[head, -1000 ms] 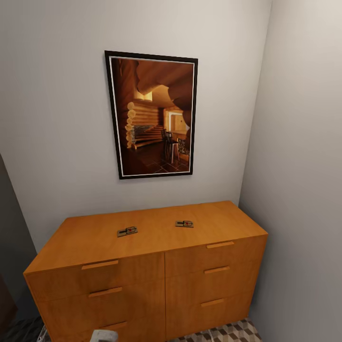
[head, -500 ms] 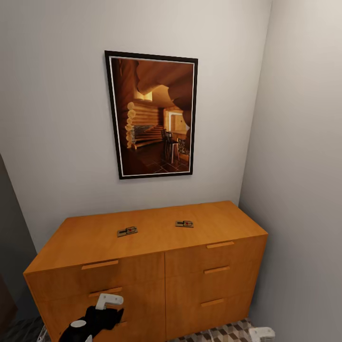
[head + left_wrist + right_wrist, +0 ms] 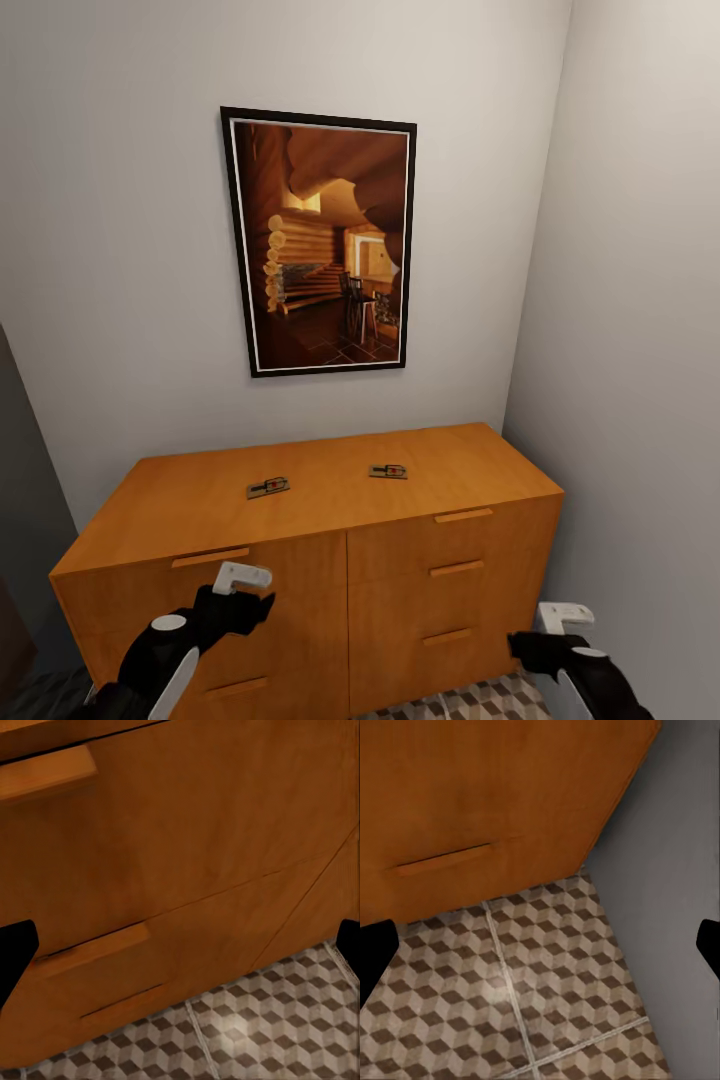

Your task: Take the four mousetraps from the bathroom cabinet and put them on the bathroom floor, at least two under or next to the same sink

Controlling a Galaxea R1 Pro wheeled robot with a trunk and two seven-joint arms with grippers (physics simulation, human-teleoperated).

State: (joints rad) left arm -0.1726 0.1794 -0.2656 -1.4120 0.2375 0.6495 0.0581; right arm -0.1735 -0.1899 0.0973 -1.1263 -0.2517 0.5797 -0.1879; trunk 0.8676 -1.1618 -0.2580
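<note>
Two mousetraps lie flat on top of the orange-brown cabinet point(image 3: 330, 560), one point(image 3: 268, 487) left of centre and one point(image 3: 388, 471) right of centre. My left gripper point(image 3: 243, 577) hangs in front of the upper left drawers, below the top and short of the traps. It is open, its dark fingers point(image 3: 15, 952) standing wide apart and empty. My right gripper point(image 3: 565, 612) is low by the cabinet's right front corner, also open with nothing between its fingers point(image 3: 709, 945). The cube-patterned bathroom floor point(image 3: 547, 1005) shows under the cabinet. The sink is out of view.
A framed picture point(image 3: 320, 242) hangs on the wall above the cabinet. A grey side wall point(image 3: 640, 400) runs close along the cabinet's right end. A dark surface point(image 3: 20, 480) borders the left side. Drawer handles point(image 3: 45, 776) protrude slightly.
Both arms have risen into the head view: the left gripper climbed in front of the left drawers, and the right gripper came up at the lower right. The traps have not moved.
</note>
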